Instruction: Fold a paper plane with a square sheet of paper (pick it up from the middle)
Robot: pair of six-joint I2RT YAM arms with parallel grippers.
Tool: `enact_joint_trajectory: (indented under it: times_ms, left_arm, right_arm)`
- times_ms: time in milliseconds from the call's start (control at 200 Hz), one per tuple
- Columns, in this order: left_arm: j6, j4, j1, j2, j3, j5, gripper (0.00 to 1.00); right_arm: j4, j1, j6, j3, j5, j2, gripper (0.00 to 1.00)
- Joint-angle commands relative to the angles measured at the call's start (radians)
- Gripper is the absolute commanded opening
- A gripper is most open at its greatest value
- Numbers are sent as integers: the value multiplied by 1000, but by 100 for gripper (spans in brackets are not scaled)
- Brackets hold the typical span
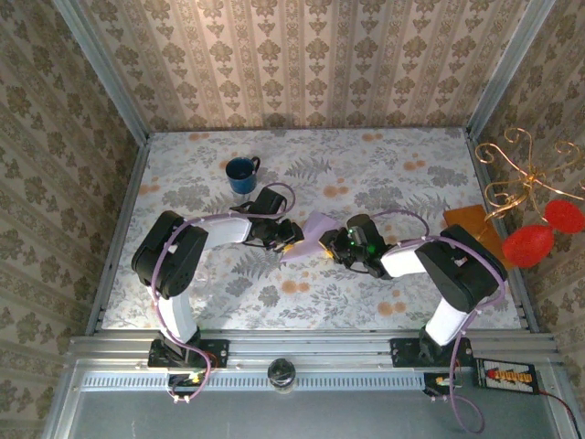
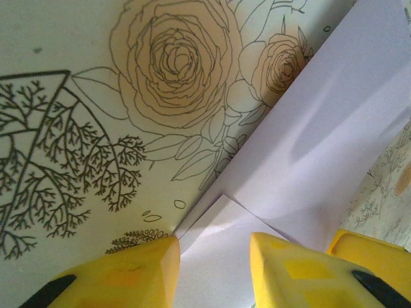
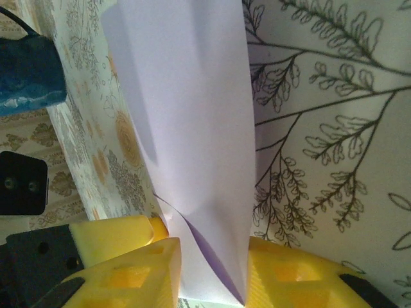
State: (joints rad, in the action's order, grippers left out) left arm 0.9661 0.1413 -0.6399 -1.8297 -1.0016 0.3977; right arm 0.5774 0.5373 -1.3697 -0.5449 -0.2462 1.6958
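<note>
The square sheet of paper [image 1: 313, 229] is pale lilac and partly folded, with creased layers, at the middle of the floral table [image 1: 366, 165]. My left gripper [image 1: 289, 240] meets it from the left and my right gripper [image 1: 335, 245] from the right. In the left wrist view the yellow fingers [image 2: 138, 273] of the left gripper [image 2: 215, 269] stand apart over a folded flap of the paper [image 2: 321, 128] lying on the table. In the right wrist view the right gripper [image 3: 212, 276] is part open around the doubled paper [image 3: 192, 96], whose layers bow between the pads.
A blue mug [image 1: 241, 174] stands behind the left arm, also at the left edge of the right wrist view [image 3: 29, 70]. An orange-brown flat rectangle [image 1: 473, 229] and a gold wire stand with red ornaments [image 1: 539, 233] are at the right. Patterned walls enclose the table.
</note>
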Motion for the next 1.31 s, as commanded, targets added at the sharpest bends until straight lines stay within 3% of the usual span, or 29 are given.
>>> enact_joint_trajectory:
  times_ms: [0, 1025, 1300]
  left_arm:
    - [10, 65, -4, -18, 35, -7, 36]
    - [-10, 85, 2, 5, 20, -16, 37]
    - [-75, 91, 2, 66, 17, -29, 39]
  right_arm:
    - [36, -1, -9, 11, 1, 15, 27]
    - [101, 21, -52, 33, -18, 29, 21]
    - [85, 20, -53, 36, 2, 3, 9]
